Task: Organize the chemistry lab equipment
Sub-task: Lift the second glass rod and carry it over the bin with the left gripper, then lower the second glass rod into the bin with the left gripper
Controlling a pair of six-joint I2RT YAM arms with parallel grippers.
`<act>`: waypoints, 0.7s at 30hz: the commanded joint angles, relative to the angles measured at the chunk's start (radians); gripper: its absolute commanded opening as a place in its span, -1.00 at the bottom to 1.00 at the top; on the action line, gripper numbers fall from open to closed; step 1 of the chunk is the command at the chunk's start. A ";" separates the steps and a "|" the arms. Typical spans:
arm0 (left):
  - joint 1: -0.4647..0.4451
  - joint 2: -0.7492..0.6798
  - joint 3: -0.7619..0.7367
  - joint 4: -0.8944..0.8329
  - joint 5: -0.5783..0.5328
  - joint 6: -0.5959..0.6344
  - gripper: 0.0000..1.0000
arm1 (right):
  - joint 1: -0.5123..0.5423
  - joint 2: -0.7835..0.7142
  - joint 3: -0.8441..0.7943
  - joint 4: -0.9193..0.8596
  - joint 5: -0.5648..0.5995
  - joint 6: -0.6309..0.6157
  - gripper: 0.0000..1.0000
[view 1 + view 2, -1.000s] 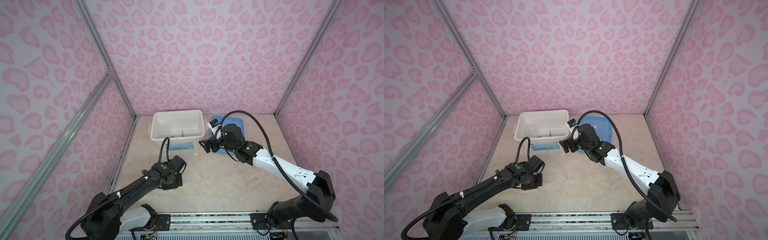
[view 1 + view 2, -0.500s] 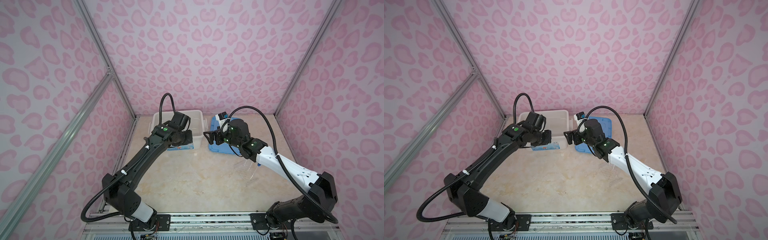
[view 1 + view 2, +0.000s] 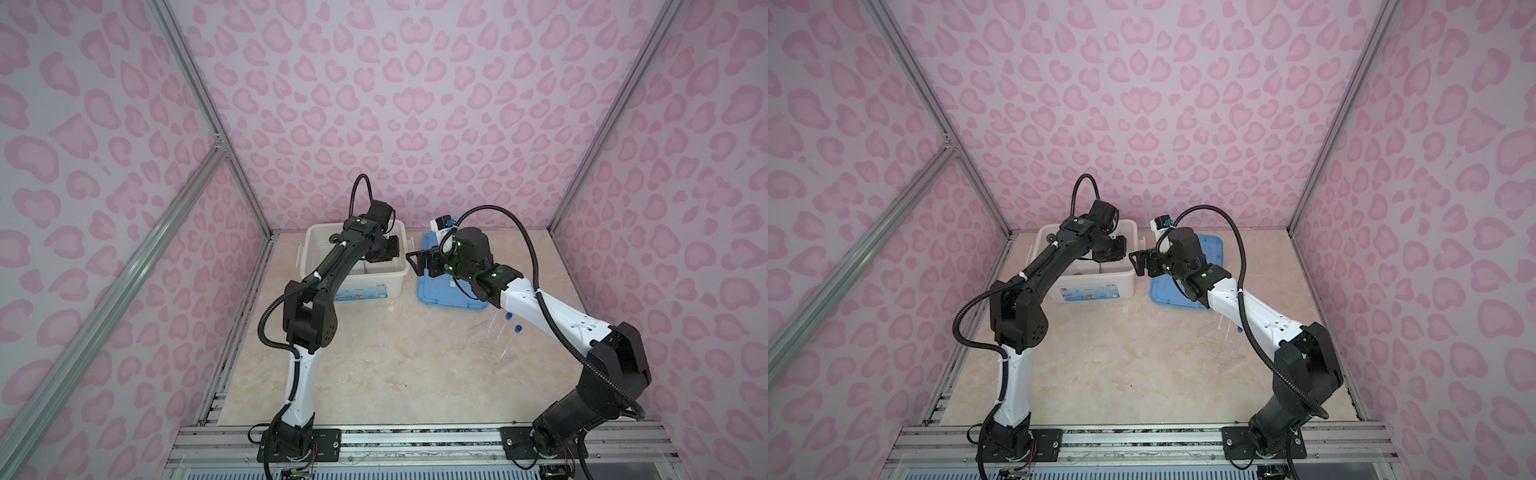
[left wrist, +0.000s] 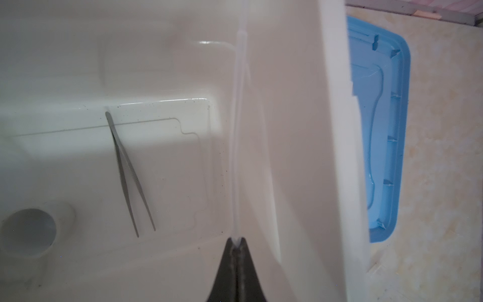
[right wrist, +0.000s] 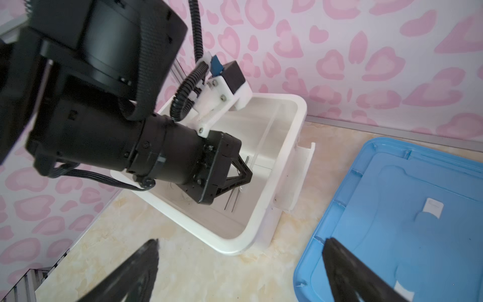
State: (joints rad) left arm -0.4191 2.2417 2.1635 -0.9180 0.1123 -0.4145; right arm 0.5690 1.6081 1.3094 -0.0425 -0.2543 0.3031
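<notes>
Left gripper (image 4: 236, 244): jaws pressed together, pinching one end of the rod (image 4: 236, 157). The rod runs straight out from the tips inside the bin (image 4: 300, 130), close along the wall nearest the lid (image 4: 386, 130). On the bin floor lie the tweezers (image 4: 128, 177) and, apart from them, the cup (image 4: 28, 232).

Right gripper (image 5: 241, 241): jaws spread wide and empty, above the table (image 3: 374, 353) between bin and lid.

Two tubes (image 3: 508, 318) sit at the rack (image 3: 484, 336), on the table beside the right forearm.
</notes>
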 commanded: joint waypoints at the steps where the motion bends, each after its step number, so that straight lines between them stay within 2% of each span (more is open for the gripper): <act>1: 0.009 0.058 0.015 -0.014 0.019 0.018 -0.91 | 0.000 0.014 0.001 0.018 -0.025 -0.010 0.96; 7: 0.015 0.104 -0.030 0.022 0.035 0.023 -0.92 | 0.001 0.038 0.002 0.021 -0.054 -0.015 0.96; 13: 0.018 0.143 -0.044 0.040 0.100 0.023 -0.86 | 0.001 0.044 0.008 0.020 -0.051 -0.012 0.96; 21: 0.019 0.135 -0.108 0.066 0.087 0.016 -0.88 | 0.000 0.030 -0.007 0.015 -0.036 -0.018 0.95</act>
State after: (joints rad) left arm -0.4011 2.3798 2.0716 -0.8669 0.1940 -0.4000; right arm 0.5686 1.6417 1.3109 -0.0486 -0.2947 0.2951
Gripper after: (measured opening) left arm 0.062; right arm 0.977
